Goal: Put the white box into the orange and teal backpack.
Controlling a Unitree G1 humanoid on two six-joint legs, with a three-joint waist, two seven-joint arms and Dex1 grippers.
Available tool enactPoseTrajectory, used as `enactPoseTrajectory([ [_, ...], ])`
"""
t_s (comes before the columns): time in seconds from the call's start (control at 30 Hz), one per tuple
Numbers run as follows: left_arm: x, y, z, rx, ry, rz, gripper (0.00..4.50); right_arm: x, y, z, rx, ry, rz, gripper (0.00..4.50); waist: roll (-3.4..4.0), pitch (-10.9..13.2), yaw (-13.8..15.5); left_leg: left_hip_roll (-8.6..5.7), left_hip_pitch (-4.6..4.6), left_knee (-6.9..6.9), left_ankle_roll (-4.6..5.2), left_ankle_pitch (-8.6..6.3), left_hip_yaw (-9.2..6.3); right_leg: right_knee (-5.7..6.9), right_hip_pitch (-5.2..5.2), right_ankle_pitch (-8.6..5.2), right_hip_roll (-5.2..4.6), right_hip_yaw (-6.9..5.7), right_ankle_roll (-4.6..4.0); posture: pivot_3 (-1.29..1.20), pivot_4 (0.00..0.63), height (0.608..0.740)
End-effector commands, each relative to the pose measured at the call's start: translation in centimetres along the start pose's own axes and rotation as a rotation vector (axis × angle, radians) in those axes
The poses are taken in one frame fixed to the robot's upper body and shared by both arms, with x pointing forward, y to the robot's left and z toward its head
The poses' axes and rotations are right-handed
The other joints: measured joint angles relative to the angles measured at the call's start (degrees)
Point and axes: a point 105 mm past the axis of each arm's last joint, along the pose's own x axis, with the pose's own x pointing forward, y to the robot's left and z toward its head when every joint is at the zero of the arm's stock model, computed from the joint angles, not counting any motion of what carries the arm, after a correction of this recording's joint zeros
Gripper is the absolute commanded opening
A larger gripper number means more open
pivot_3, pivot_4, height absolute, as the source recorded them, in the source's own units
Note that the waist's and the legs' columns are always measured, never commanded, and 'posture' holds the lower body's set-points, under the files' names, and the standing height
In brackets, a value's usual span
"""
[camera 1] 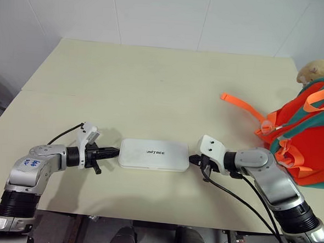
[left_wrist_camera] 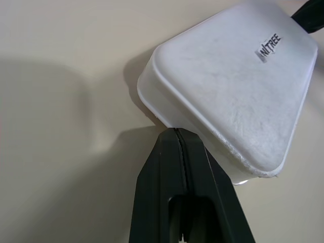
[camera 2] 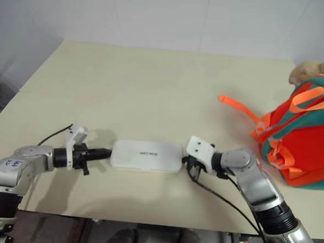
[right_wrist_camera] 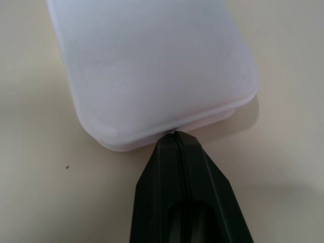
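We find the box (camera 1: pixel 154 154) flat on the table (camera 1: pixel 153 82), pinched endwise between left gripper (camera 1: pixel 114 150) and right gripper (camera 1: pixel 193 158), both closed, apparently for lifting toward the backpack (camera 1: pixel 307 136).

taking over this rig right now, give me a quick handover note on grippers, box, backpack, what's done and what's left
Left gripper: shut, tips pressed to the left short end of the white box.
Right gripper: shut, tips at the box's right short end.
The box lies flat on the table, squeezed between the two grippers, not lifted as far as I can tell.
The orange and teal backpack stands at the table's right edge, apart from the box.
Done: both grippers set against the box ends.
Left: lift the box, carry it right, put it into the backpack.
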Motion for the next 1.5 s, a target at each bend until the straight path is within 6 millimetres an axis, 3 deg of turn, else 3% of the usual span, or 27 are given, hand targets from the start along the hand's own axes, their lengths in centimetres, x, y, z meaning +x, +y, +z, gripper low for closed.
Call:
enactPoseTrajectory([
  [0.03, -1.0, 0.6, 0.9, 0.048, -0.016, 0.014, 0.00, -0.9, -1.2, 0.5, -0.037, -0.012, -0.040, 0.12, 0.00, 0.00, -0.01, 0.00, -0.01, 0.00, 0.00, 0.00, 0.00, 0.00, 0.00, 0.00, 0.00, 0.00, 0.00, 0.00, 0.150, 0.740],
  [0.07, -1.1, 0.8, 1.0, 0.051, -0.022, 0.027, 0.00, -1.0, -1.4, 0.5, -0.035, -0.013, -0.047, 0.12, 0.00, 0.00, -0.07, 0.00, -0.01, 0.00, 0.00, 0.00, 0.00, -0.01, 0.00, 0.00, 0.00, 0.00, 0.00, 0.00, 0.150, 0.740],
  [0.17, -1.5, 1.8, 1.8, 0.078, -0.046, 0.073, 0.58, -1.2, -2.6, 0.6, -0.023, -0.011, -0.099, 1.05, 0.00, 0.00, -0.10, 0.01, -0.01, 0.00, 0.00, 0.00, 0.00, 0.00, -0.02, 0.00, 0.01, 0.00, 0.00, 0.00, 0.150, 0.740],
  [0.5, -2.8, 2.7, 2.8, 0.110, -0.073, 0.134, 3.69, -2.3, -4.3, 1.1, -0.063, -0.002, -0.153, 4.47, 0.00, 0.00, -0.12, 0.00, -0.09, -0.01, -0.15, 0.08, 0.03, -0.03, -0.04, 0.01, 0.00, -0.01, 0.02, 0.00, 0.150, 0.740],
  [0.6, -3.4, 2.7, 2.8, 0.115, -0.073, 0.135, 4.48, -2.6, -4.6, 1.2, -0.073, 0.003, -0.163, 4.50, 0.00, 0.00, -0.09, 0.00, -0.09, -0.01, -0.15, 0.08, 0.03, -0.04, -0.04, 0.01, 0.01, -0.01, 0.02, 0.00, 0.150, 0.740],
  [0.73, -4.1, 2.8, 3.0, 0.116, -0.090, 0.148, 4.48, -2.5, -4.6, 1.0, -0.076, 0.005, -0.171, 4.50, 0.00, 0.00, -0.15, 0.01, -0.09, -0.01, -0.13, 0.07, 0.04, -0.06, -0.04, 0.01, 0.00, 0.00, 0.02, 0.00, 0.150, 0.740],
  [0.83, -4.6, 4.7, 3.6, 0.095, -0.162, 0.259, 4.48, -2.0, -4.6, 0.7, -0.077, 0.008, -0.183, 4.50, 0.00, 0.00, -0.07, 0.01, -0.08, 0.00, -0.08, 0.04, 0.03, -0.05, -0.05, 0.01, 0.00, -0.01, 0.02, 0.00, 0.150, 0.740],
  [1.17, -4.0, 0.8, 3.2, -0.074, -0.250, 0.041, 4.48, -1.6, -3.7, 0.9, -0.048, -0.007, -0.141, 4.50, 0.00, 0.00, -0.14, 0.01, -0.12, 0.01, -0.15, 0.07, 0.05, 0.07, -0.05, 0.02, 0.00, 0.00, 0.04, 0.00, 0.150, 0.740],
  [1.27, -4.0, 0.7, 3.0, -0.081, -0.254, 0.041, 4.48, -1.9, -3.8, 0.7, 0.057, -0.025, -0.149, 4.50, 0.00, 0.00, -0.12, 0.01, -0.11, 0.02, -0.15, 0.07, 0.04, 0.00, -0.05, 0.02, -0.01, 0.00, 0.04, 0.00, 0.150, 0.740],
  [1.5, -3.8, 0.7, 2.7, -0.125, -0.268, 0.032, 4.48, -1.8, -3.4, -0.8, 0.071, 0.023, -0.156, 4.50, 0.00, 0.00, -0.12, 0.01, -0.09, 0.05, -0.12, 0.06, 0.04, -0.02, -0.05, 0.02, 0.00, 0.00, 0.04, 0.00, 0.150, 0.740],
])
